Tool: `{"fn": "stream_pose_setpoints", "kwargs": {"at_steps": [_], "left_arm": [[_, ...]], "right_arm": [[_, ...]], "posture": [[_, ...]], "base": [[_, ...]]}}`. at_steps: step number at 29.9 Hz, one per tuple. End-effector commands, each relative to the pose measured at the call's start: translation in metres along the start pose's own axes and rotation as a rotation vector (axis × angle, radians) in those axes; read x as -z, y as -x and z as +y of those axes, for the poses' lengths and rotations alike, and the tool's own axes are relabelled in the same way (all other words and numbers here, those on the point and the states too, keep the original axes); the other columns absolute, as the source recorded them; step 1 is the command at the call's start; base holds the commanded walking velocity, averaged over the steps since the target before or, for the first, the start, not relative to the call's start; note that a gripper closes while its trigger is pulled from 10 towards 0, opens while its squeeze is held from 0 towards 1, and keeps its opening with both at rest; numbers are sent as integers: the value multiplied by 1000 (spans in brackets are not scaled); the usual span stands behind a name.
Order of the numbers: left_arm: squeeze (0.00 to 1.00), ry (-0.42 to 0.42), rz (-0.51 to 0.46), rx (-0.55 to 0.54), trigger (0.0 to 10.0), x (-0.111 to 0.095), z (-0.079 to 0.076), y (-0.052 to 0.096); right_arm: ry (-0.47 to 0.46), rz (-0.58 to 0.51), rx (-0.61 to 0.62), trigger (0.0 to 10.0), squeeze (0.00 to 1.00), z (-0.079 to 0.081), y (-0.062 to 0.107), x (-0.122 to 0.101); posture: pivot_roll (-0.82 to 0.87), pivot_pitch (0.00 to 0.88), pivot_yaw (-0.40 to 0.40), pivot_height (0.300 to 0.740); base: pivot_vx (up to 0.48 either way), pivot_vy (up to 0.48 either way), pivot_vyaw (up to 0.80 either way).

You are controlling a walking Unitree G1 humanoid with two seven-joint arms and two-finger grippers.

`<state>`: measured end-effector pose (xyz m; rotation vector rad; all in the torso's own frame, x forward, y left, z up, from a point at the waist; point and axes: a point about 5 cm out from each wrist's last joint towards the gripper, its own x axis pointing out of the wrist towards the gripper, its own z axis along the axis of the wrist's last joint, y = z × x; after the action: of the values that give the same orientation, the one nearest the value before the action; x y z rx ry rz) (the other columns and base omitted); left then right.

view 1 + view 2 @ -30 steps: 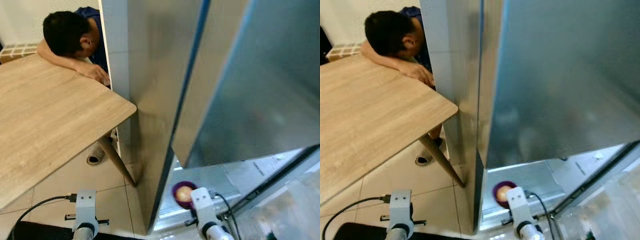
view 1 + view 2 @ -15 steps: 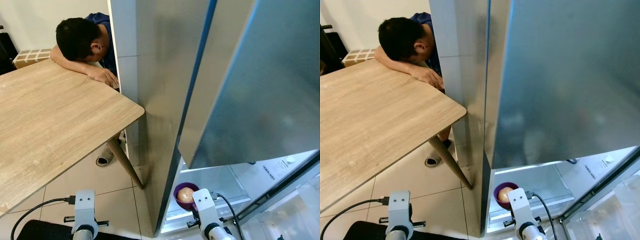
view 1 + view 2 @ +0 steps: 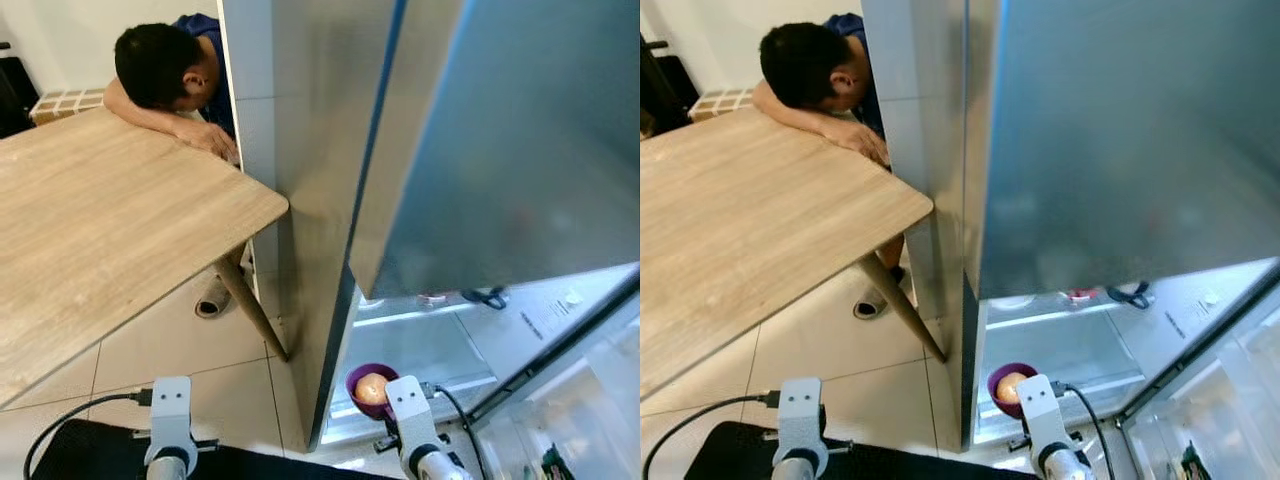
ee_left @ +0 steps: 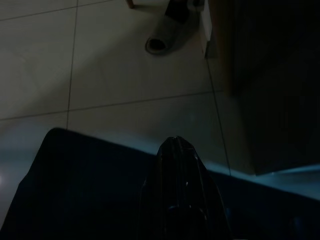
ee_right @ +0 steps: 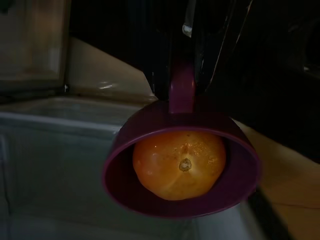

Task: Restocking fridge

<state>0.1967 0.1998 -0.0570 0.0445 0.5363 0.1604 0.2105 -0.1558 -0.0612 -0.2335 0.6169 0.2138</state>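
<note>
Fridge (image 3: 330, 150) restocking is at the carrying-in stage, judging by the open door and the loaded cup.

Far left, a person (image 3: 165, 70) leans with head on arm over the wooden counter (image 3: 100, 230), whose corner sits just beside the fridge's steel side; a slipper (image 3: 212, 298) lies on the tiled floor (image 3: 150, 350) under it. The left end effector (image 4: 175, 150) hangs idle over a dark mat (image 3: 100, 450), its fingers pressed together with nothing between them.

Moving right, the fridge's upper door (image 3: 520, 140) is shut above the lit lower compartment, where a clear shelf (image 3: 1060, 345) shows bare space and a few small items (a red one and a dark one, too blurred to name) sit at the back. The right end effector (image 5: 192, 60) is clamped on the handle of a purple cup (image 5: 180, 160), which holds an orange fruit (image 5: 180, 164), probably a tomato or an orange. The cup hangs in front of the shelf's edge, not yet resting on it.

To do this well, I would keep the cup's mouth from tipping further, since the fruit could roll out. Advance low under the door's bottom edge, set the base flat on bare shelf, and let go only once it bears weight.
</note>
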Motion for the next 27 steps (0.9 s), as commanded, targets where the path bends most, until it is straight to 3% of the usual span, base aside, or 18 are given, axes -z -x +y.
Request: {"fn": "stream_pose_setpoints", "kwargs": {"at_steps": [1, 27], "left_arm": [[0, 8, 34, -7, 10000, 7, 0, 3], [0, 17, 55, -11, 10000, 9, 2, 3]], "right_arm": [[-2, -2, 5, 10000, 0, 0, 1, 2], [0, 0, 3, 10000, 0, 1, 0, 0]], "posture": [[-52, 70, -16, 731], [-51, 72, -15, 731]], "base": [[0, 0, 0], [0, 0, 0]]}}
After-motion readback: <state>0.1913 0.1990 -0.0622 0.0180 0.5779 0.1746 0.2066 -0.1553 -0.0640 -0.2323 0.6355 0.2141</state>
